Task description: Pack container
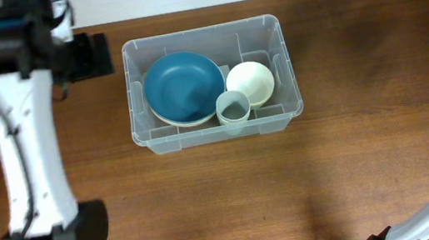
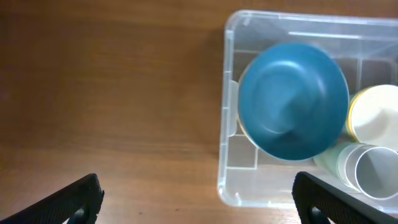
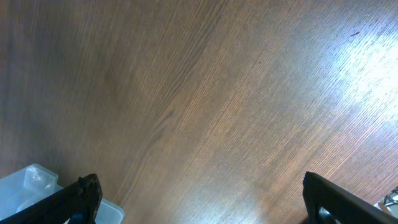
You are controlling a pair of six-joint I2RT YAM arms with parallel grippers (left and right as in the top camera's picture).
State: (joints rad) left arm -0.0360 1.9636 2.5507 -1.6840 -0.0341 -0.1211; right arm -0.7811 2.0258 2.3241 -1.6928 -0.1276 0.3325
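no readable text, no labels (anywhere)

Soft, even light from above, and one hot patch of glare.
Overhead, the table [image 1: 356, 167] sits evenly lit with only faint shadows. On the right wrist view a bright sheen washes out the wood grain at the upper right, and the left side goes dim. On the left wrist view the blue bowl [image 2: 292, 99] looks soft and slightly blurred, with small glints on the container [image 2: 239, 18] rim.
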